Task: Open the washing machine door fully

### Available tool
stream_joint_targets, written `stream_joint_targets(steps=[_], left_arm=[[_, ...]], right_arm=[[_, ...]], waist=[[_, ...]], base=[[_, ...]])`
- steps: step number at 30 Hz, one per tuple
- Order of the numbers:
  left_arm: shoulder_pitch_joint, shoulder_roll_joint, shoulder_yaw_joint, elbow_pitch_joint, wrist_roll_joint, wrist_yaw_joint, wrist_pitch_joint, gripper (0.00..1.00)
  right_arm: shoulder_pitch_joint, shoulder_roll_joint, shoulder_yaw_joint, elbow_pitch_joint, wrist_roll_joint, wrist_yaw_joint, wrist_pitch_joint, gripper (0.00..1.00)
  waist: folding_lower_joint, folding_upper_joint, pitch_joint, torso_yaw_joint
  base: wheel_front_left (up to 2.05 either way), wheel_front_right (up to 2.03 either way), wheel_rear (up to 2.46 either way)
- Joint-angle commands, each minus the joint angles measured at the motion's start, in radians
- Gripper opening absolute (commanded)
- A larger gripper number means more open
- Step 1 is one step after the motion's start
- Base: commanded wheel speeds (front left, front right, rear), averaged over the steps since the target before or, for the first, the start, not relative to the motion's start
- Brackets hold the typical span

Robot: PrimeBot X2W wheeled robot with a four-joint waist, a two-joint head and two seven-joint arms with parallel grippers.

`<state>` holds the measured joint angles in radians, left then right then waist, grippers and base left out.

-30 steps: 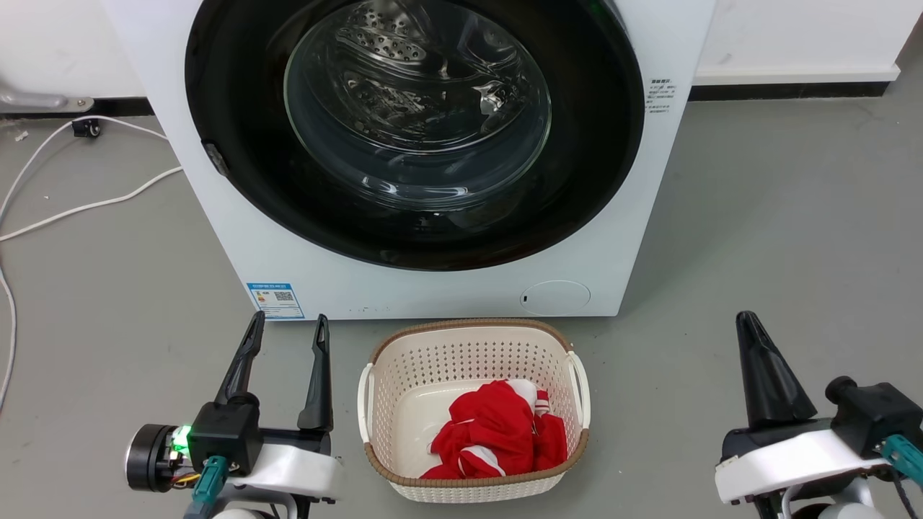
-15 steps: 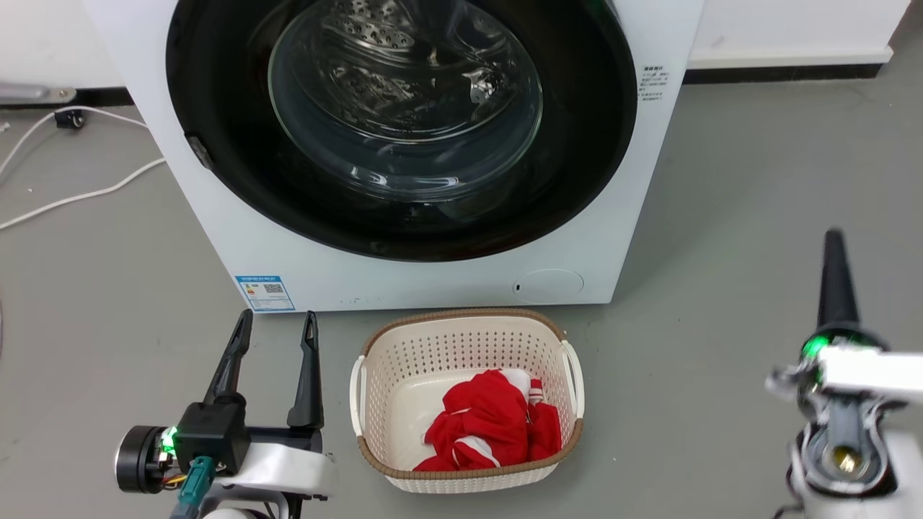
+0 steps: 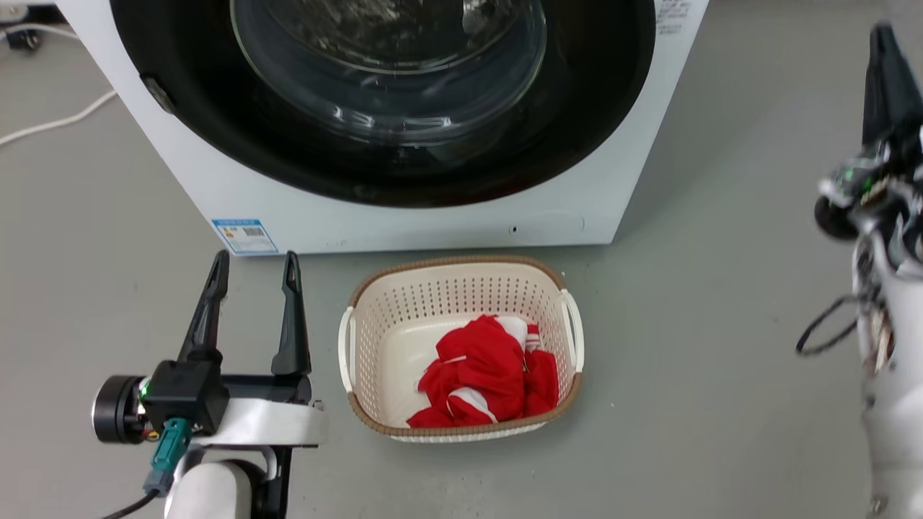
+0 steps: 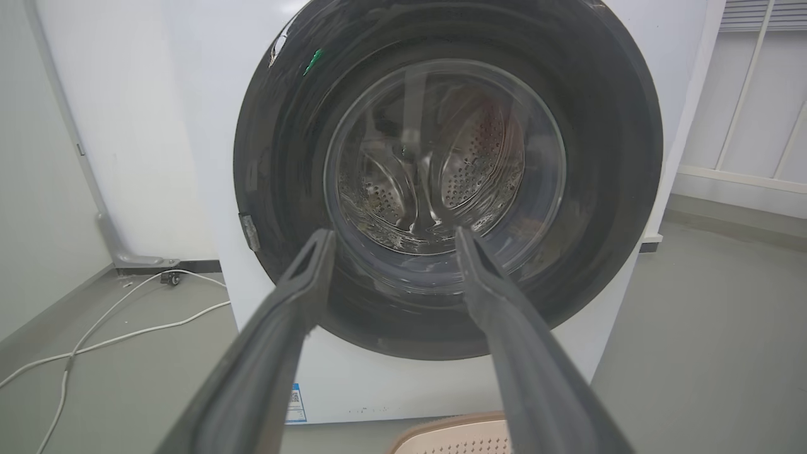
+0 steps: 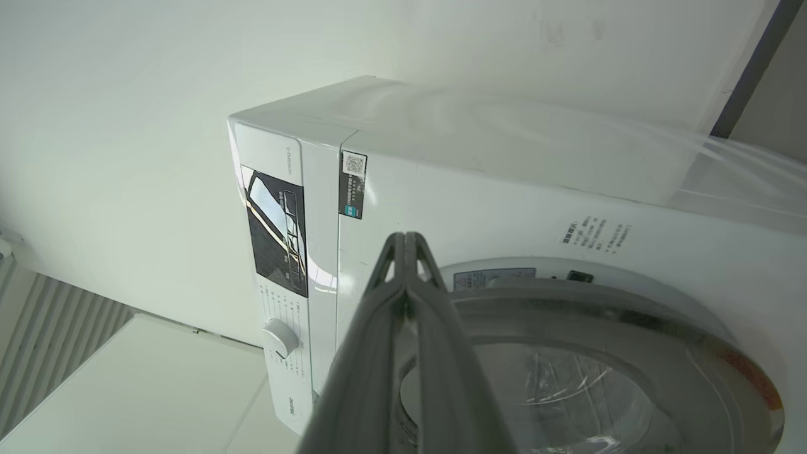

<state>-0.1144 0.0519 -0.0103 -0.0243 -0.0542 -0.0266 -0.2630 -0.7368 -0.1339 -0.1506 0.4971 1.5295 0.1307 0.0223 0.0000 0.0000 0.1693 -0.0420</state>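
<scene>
The white washing machine (image 3: 433, 223) stands at the top of the head view. Its round glossy black door (image 3: 591, 130) with the glass bowl stands slightly ajar at its right side. My left gripper (image 3: 254, 263) is open and held above the floor, left of the basket, short of the machine. In the left wrist view its gripper (image 4: 394, 236) points at the lower part of the door (image 4: 605, 157). My right gripper (image 3: 880, 36) is shut and empty, raised to the right of the machine. In the right wrist view the shut gripper (image 5: 405, 238) points at the machine's upper front (image 5: 504, 202), above the door (image 5: 693, 328).
A cream perforated basket (image 3: 360, 324) holding red cloth (image 3: 483, 367) sits on the grey floor just before the machine. A white cable (image 3: 50, 122) runs across the floor at the left. A control panel with a knob (image 5: 279, 337) is on the machine's top strip.
The head camera has tilted down, shifting the whole picture. My right arm has swung up from the lower right to the upper right, fingers still shut. The left gripper holds its pose.
</scene>
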Motion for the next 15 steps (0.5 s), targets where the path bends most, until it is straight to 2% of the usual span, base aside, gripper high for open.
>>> stream_joint_targets(steps=[1, 7, 15], left_arm=[[-0.017, -0.001, 0.002, -0.003, 0.003, -0.004, -0.003, 1.00], [-0.070, -0.001, 0.002, -0.018, 0.003, -0.014, -0.003, 1.00], [-0.133, -0.002, -0.012, -0.036, -0.003, -0.012, -0.003, 1.00]], right_arm=[[-0.038, -0.016, 0.005, 0.023, -0.004, 0.000, 0.014, 0.00], [-0.294, -0.080, 0.078, 0.271, -0.049, 0.000, 0.152, 0.00], [-0.577, -0.098, 0.163, 0.557, -0.134, 0.000, 0.291, 0.00]], waist=[[0.0000, 0.0000, 0.027, 0.000], [0.0000, 0.0000, 0.096, 0.008], [0.0000, 0.0000, 0.178, 0.024]], base=[[0.00, 0.00, 0.00], [0.00, 0.00, 0.00], [0.00, 0.00, 0.00]])
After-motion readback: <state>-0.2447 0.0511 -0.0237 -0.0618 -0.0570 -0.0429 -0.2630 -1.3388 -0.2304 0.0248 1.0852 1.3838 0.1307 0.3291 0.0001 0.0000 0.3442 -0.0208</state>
